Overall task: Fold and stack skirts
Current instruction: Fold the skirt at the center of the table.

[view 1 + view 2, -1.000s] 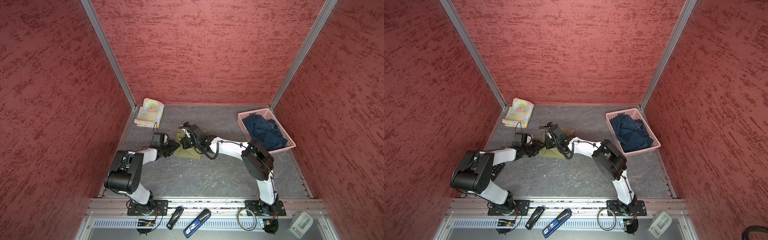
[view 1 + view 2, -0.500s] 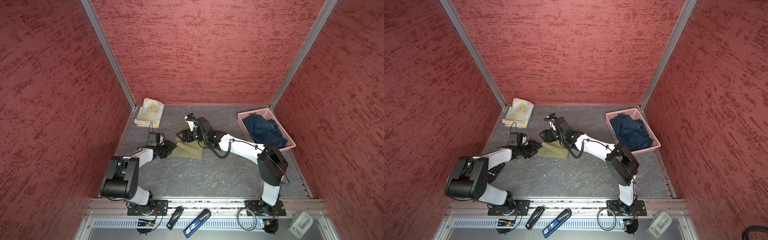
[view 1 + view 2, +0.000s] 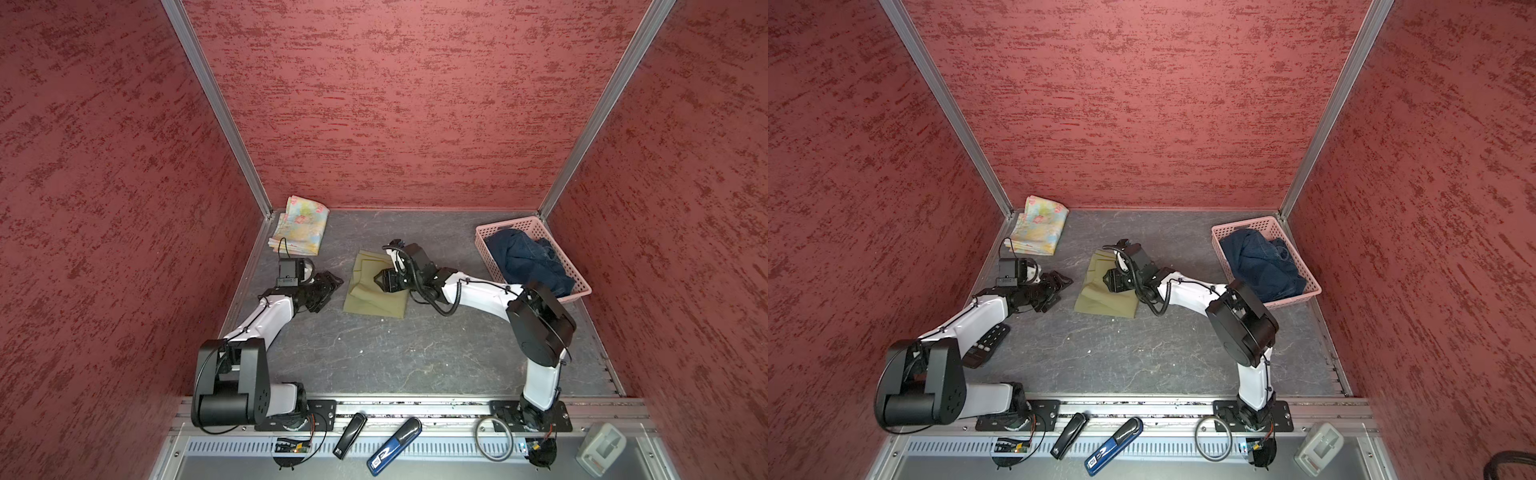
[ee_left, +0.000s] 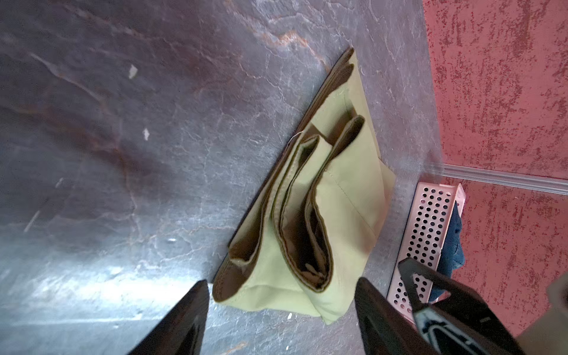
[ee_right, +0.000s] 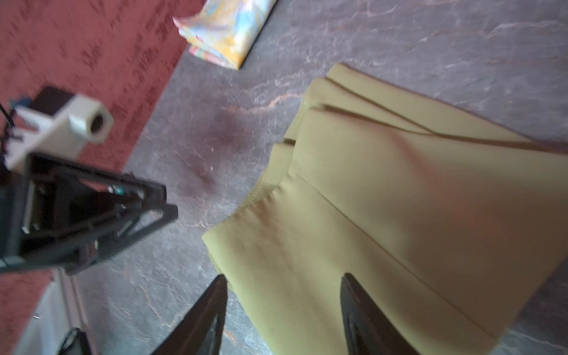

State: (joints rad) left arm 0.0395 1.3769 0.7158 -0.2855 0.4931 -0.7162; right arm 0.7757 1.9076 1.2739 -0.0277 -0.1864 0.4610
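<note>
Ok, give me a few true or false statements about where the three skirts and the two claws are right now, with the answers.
1. The floral skirt lies folded in the far corner by the wall. True.
2. The denim skirt is spread flat on the table. False: it sits bunched in the pink basket.
3. The olive skirt lies folded on the table between the two arms. True.
4. The left claw is clamped on the olive skirt. False: it is open beside the skirt and holds nothing.
5. The olive skirt is stacked on the floral skirt. False: they lie apart.
6. The right claw is open over the olive skirt. True.
</note>
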